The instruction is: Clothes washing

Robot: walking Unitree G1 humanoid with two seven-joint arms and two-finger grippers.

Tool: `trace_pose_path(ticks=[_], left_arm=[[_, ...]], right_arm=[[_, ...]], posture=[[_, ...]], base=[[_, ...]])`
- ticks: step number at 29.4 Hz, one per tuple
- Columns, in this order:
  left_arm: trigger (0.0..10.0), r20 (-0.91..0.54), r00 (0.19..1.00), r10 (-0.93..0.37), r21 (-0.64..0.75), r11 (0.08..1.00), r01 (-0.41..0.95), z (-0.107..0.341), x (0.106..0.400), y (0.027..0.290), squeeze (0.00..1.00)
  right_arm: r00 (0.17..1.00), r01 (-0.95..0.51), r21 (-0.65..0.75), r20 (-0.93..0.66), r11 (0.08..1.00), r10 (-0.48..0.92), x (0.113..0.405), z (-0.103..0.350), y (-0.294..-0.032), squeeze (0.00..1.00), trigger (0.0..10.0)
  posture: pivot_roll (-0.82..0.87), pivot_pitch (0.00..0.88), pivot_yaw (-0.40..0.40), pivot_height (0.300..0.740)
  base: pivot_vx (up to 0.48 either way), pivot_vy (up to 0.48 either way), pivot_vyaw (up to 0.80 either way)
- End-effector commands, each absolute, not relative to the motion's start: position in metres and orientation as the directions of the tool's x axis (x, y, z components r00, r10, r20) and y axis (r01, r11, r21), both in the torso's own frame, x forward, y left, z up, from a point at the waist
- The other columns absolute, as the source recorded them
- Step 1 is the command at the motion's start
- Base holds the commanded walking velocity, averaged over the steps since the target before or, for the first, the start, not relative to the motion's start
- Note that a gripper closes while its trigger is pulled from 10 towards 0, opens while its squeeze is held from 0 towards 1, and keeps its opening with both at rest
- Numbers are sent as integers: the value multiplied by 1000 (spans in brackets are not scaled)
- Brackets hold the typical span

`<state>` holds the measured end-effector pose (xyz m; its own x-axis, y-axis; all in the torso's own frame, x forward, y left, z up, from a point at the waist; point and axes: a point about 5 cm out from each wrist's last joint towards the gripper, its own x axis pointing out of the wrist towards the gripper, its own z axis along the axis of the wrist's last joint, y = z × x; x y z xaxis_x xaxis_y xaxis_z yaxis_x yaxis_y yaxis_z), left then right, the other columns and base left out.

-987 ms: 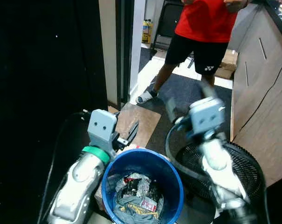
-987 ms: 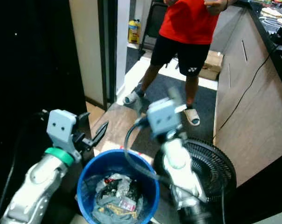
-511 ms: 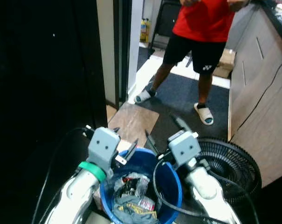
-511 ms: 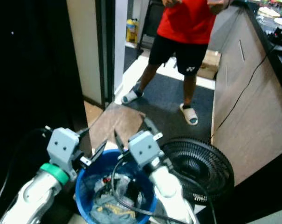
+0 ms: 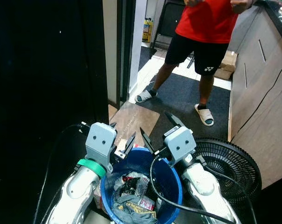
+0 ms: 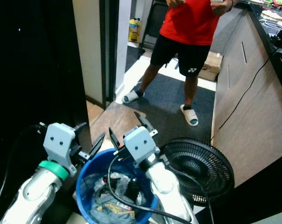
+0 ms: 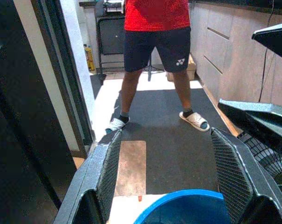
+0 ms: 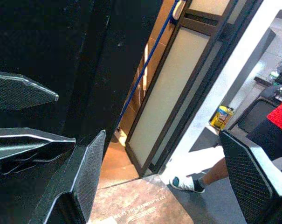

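The blue bucket (image 5: pixel 171 175) sits near me, low in the scene, with the clothes (image 5: pixel 134 196) heaped inside; my left gripper (image 5: pixel 122 145) hangs at its far-left rim, fingers spread, holding nothing; my right gripper (image 5: pixel 158 130) hangs at the far rim, fingers also apart and empty; the laundry lies below and nearer than both, about equally close to each; a black fan (image 5: pixel 234 163) lies just right of the bucket.

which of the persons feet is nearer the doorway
The foot in the white slide sandal, beside the door frame; the other foot stands out on the dark mat.
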<state>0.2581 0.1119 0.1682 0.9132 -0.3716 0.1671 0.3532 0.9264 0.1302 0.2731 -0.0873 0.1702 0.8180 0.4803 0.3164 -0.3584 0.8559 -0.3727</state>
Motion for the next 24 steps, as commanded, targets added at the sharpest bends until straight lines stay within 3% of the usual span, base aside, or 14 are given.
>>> trace_pose_path(ticks=[1,9,14,15,17,18,21,22,23,24], left_arm=[[10000,153,914,-377,139,923,358,165,258,110,0],[10000,143,914,-379,137,922,361,162,258,109,0],[10000,112,930,-351,72,936,344,155,263,111,0],[10000,88,942,-325,37,946,323,150,266,116,0],[10000,88,942,-325,37,946,323,150,266,116,0],[10000,52,951,-304,49,952,302,142,268,125,0],[10000,52,951,-304,49,952,302,142,268,125,0],[10000,18,962,-273,67,960,271,134,270,136,0],[10000,18,962,-273,67,960,271,134,270,136,0],[10000,-20,979,-203,90,975,204,125,273,154,0]], right_arm=[[832,-351,-353,306,867,462,272,168,-92,0,10000],[851,-340,-330,292,881,438,274,164,-95,0,10000],[904,-285,-259,248,923,349,279,152,-110,0,10000],[933,-232,-229,224,945,283,281,146,-123,0,10000],[933,-232,-229,224,945,283,281,146,-123,0,10000],[963,-149,-202,192,968,188,282,136,-143,0,10000],[963,-149,-202,192,968,188,282,136,-143,0,10000],[984,-55,-185,159,981,85,282,127,-164,0,10000],[984,-55,-185,159,981,85,282,127,-164,0,10000],[992,61,-191,119,980,-38,279,116,-186,0,10000]], posture=[[103,2,-36,740],[98,1,-33,740],[87,0,-24,740],[86,0,-20,740],[86,0,-20,740],[82,0,-9,740],[82,0,-9,740],[79,0,2,740],[79,0,2,740],[75,0,12,740]], base=[[0,0,0],[0,0,0],[0,0,0],[0,0,0],[0,0,0],[0,0,0],[0,0,0],[0,0,0],[0,0,0],[0,0,0]])
